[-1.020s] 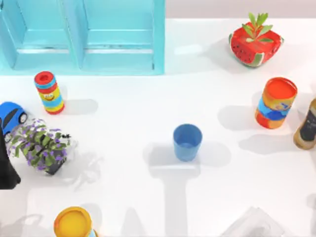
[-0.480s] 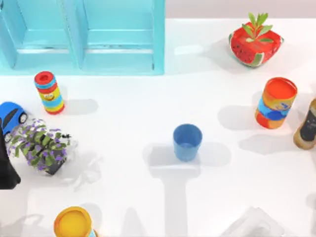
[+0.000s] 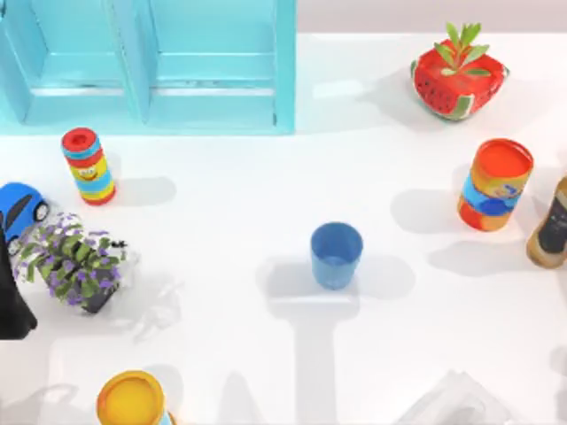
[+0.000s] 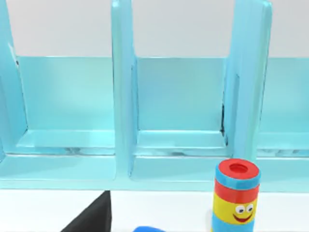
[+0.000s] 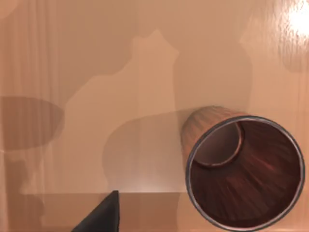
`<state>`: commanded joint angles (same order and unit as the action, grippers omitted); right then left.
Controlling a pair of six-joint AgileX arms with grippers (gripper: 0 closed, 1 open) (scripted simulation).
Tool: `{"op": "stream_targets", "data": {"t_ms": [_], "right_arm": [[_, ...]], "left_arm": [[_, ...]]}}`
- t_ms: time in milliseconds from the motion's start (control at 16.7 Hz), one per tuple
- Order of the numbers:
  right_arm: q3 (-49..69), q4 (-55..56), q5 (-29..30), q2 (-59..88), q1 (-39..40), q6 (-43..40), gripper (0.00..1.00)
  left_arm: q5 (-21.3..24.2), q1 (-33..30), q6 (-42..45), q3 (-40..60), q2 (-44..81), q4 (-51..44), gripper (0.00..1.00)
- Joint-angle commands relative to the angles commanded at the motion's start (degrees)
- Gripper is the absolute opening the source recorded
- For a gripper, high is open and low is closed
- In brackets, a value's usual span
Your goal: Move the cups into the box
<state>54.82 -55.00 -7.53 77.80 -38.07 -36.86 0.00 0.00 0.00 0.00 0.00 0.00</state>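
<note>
As you scan from nine o'clock, your left arm (image 3: 11, 305) sits dark at the table's edge, parked by the look of it. Its wrist view catches a black tip of the left gripper (image 4: 91, 217), but I can't tell how wide that claw stands, and nothing is seen in it.

Up at eleven o'clock is the turquoise box with upright dividers (image 3: 283, 71). The left wrist view looks straight into its compartments (image 4: 123, 96), something the overhead can't give you. The striped rainbow cylinder with a red top (image 3: 88, 166) stands just in front of it (image 4: 235, 195); leave that alone.

Dead centre, a touch toward six, the plain blue tapered cup (image 3: 336, 255) stands upright on the white table, well apart from everything. I'd judge it hasn't been boxed yet.

Over to the right wrist view: you're looking down into the ribbed brown-maroon cup (image 5: 246, 171), resting on a glossy tan surface (image 5: 96, 72). A black tip of the right gripper (image 5: 99, 216) sits beside it, apart. I can't tell that claw's opening either, or where this surface lies on the table.

Next, I reckon: grip a cup by its wall, lift it clear of the box's front lip, and carry it toward eleven.
</note>
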Motion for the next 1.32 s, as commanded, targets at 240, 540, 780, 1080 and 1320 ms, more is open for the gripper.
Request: {"op": "stream_targets", "data": {"t_ms": [240,540,780,1080,1320], "right_arm": [[0.2,-0.1,0.0,0.0,0.0,0.0,1.00],[8.2,-7.2,0.0,0.2,-0.4,-0.3,1.00],[17.5,-16.6,0.0,0.6,-0.6,-0.3,1.00],[23.4,-22.7,-0.1,0.8,-0.4,-0.4,1.00],[23.3,-22.5,-0.1,0.6,-0.4,-0.4,1.00]], "left_arm": [[0.0,0.0,0.0,0.0,0.0,0.0,1.00],[0.0,0.0,0.0,0.0,0.0,0.0,1.00],[0.0,0.0,0.0,0.0,0.0,0.0,1.00],[0.0,0.0,0.0,0.0,0.0,0.0,1.00],[0.0,0.0,0.0,0.0,0.0,0.0,1.00]]}}
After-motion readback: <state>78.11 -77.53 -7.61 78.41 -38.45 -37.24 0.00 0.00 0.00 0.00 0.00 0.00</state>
